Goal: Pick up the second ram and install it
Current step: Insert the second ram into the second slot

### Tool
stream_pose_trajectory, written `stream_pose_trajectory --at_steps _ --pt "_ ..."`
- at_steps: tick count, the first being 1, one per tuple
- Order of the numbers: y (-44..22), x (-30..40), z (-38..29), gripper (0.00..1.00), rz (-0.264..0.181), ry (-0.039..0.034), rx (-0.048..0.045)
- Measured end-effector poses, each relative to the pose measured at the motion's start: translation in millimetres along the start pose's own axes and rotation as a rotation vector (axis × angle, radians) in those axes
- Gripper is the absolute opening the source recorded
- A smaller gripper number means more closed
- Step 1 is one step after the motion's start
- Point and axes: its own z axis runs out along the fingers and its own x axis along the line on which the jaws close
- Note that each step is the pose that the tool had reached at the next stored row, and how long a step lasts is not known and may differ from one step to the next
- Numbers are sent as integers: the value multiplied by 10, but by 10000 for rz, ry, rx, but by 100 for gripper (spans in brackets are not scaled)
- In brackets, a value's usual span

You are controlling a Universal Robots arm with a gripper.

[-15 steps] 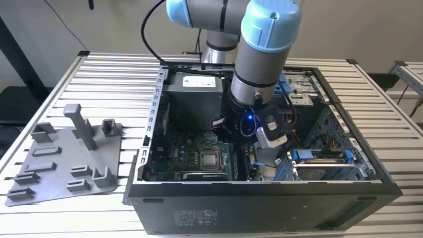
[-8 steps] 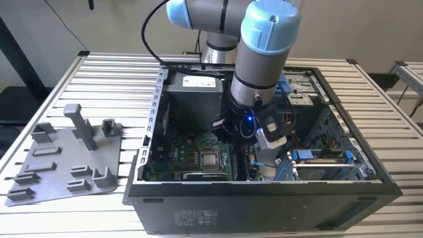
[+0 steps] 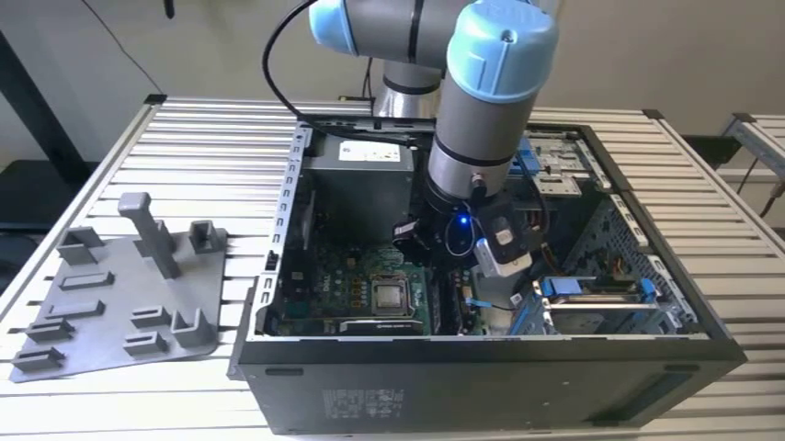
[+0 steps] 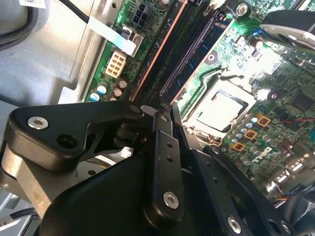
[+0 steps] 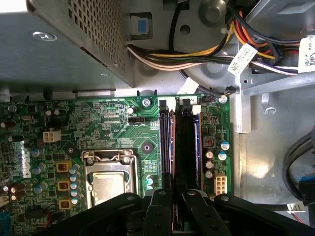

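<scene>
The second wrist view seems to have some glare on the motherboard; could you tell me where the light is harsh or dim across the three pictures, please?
In the second wrist view, glare washes out the motherboard near the processor socket, while the gripper linkage sits dark and soft in the foreground. In the first wrist view, the power supply corner is blown out. In the exterior view, the computer case interior is shadowed.

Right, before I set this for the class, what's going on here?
A robot arm reaches into an open computer case on a slatted table. Its gripper hangs right over the memory slots beside the processor socket, where the second ram lies along a slot. Whether it is gripped or fully seated is unclear.
</scene>
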Motion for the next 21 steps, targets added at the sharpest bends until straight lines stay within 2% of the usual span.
stream_pose_trajectory --at_steps 6,12,14,17,21 --pt "0 0 0 14 0 0 -1" --pt "2 1 -114 14 -3 -5 0" --pt "3 2 -113 14 -56 -54 -9" --pt "2 3 -115 14 -248 -177 -15" --pt "-2 5 -95 14 -283 -193 -92"
